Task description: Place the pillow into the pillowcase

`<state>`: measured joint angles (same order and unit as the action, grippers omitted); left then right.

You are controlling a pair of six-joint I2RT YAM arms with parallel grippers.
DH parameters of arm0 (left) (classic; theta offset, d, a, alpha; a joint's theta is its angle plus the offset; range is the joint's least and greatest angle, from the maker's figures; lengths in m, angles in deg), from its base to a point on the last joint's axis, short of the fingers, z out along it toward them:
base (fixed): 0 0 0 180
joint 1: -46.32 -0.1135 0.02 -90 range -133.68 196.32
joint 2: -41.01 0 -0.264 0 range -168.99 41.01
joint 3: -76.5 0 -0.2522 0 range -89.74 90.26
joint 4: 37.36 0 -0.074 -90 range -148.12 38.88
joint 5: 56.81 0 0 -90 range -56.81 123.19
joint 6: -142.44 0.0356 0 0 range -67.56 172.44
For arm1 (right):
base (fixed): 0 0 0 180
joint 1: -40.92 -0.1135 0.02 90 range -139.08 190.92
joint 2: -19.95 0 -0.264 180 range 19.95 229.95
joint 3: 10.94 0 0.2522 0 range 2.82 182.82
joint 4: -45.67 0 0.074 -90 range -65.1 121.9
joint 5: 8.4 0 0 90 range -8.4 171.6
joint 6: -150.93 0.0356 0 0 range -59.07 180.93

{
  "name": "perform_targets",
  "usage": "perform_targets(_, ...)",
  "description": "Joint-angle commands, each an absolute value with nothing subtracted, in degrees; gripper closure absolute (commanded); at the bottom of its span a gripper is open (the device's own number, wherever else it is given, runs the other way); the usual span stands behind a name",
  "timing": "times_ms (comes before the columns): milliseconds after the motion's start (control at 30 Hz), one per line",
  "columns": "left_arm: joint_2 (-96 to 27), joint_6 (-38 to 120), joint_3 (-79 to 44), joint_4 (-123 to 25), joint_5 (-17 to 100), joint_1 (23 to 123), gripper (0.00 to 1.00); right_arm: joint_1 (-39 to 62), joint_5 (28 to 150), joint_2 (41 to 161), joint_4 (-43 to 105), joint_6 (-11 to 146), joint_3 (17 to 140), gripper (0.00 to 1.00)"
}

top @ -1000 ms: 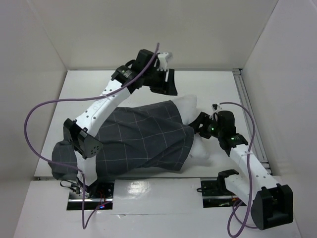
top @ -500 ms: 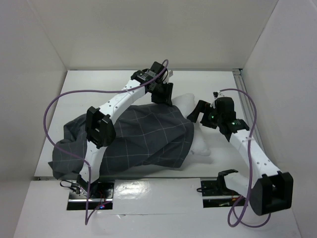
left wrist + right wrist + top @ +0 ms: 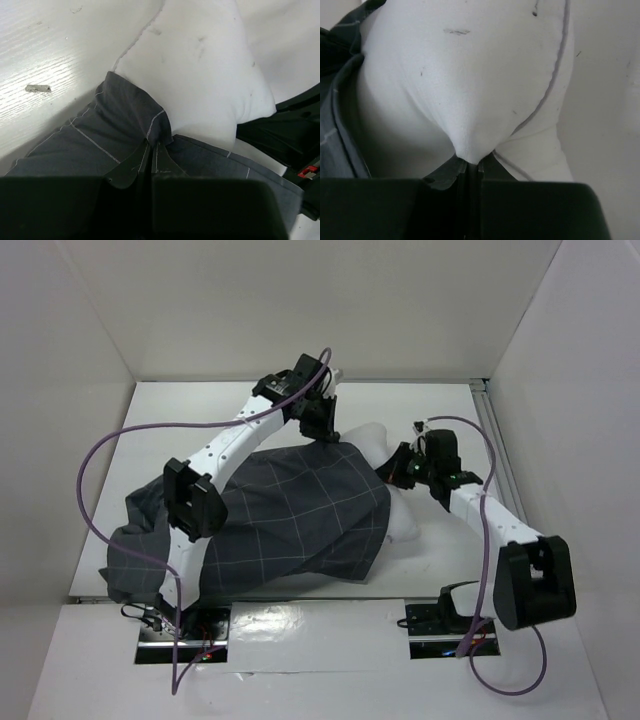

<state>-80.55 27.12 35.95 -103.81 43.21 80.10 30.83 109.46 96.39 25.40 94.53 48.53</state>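
Pillow [image 3: 470, 75] | pinched by right fingers [image 3: 445, 174] | pillowcase [image 3: 120, 115] in left fingers [image 3: 125, 172]

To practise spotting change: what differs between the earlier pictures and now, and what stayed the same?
The left hand came down from the far side to the pillowcase at its open edge and pinched it. The right hand shifted towards the far side along the pillow and now pinches it. The pillow's end still sticks out of the pillowcase.

The pillow [image 3: 470, 75] is soft, matt white cloth with faint dark smudges, the pillowcase [image 3: 290, 520] limp, wrinkled matt charcoal woven cloth with thin pale grid lines, and the tabletop [image 3: 45, 45] white-painted, rough-grained wood.
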Motion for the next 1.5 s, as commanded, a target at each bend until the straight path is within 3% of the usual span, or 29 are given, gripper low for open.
perform_targets(0,-72.91,27.13,38.33,-102.01,48.13,80.95,0.91,30.37,105.62,88.79,31.47,96.79,43.35,1.0)
perform_targets(33,-72.9,27.13,38.32,-102.01,48.13,80.34,0.95,30.37,104.64,87.11,30.94,96.79,42.29,1.0)
perform_targets(367,-71.15,26.6,38.32,-101.31,48.66,77.43,0.95,30.37,100.41,78.4,22.5,93.89,36.22,1.0)
perform_targets(733,-66.75,25.46,35.16,-98.5,51.81,71.72,0.82,30.37,95.75,76.64,17.14,92.13,34.55,1.0)
perform_targets(767,-66.75,24.94,34.55,-97.19,52.43,71.2,0.83,30.37,95.75,76.64,17.14,92.13,34.55,1.0)
perform_targets(833,-66.75,24.93,34.02,-96.04,54.09,71.71,1.0,30.37,96.45,76.64,17.83,92.13,34.55,1.0)
perform_targets(1033,-70.61,24.93,36.37,-94.01,56.65,76.63,0.99,30.37,97.77,77.16,18.46,91.6,37.09,1.0)
perform_targets(1100,-72.71,24.93,37.52,-96.46,52.89,76.64,0.73,30.37,97.77,76.64,17.23,91.08,37.1,1.0)
perform_targets(1133,-72.72,24.93,37.53,-97.0,50.96,77.25,0.43,30.37,97.77,76.64,17.23,91.07,37.62,1.0)
perform_targets(1167,-73.42,24.93,37.53,-97.7,46.42,78.13,0.29,30.37,97.77,76.12,17.23,91.07,37.63,1.0)
perform_targets(1200,-74.12,25.72,37.53,-98.31,44.63,78.66,0.22,30.37,97.77,76.11,16.62,91.07,37.63,1.0)
perform_targets(1267,-75.09,25.73,38.06,-100.68,39.9,80.06,0.15,30.37,97.77,76.11,16.61,91.07,37.63,1.0)
perform_targets(1367,-76.85,25.73,39.55,-103.59,33.47,81.47,0.15,30.37,97.77,76.11,16.61,91.07,37.63,1.0)
perform_targets(1467,-77.46,25.73,39.02,-104.12,33.45,81.47,0.21,30.37,97.77,76.11,16.61,91.07,37.63,1.0)
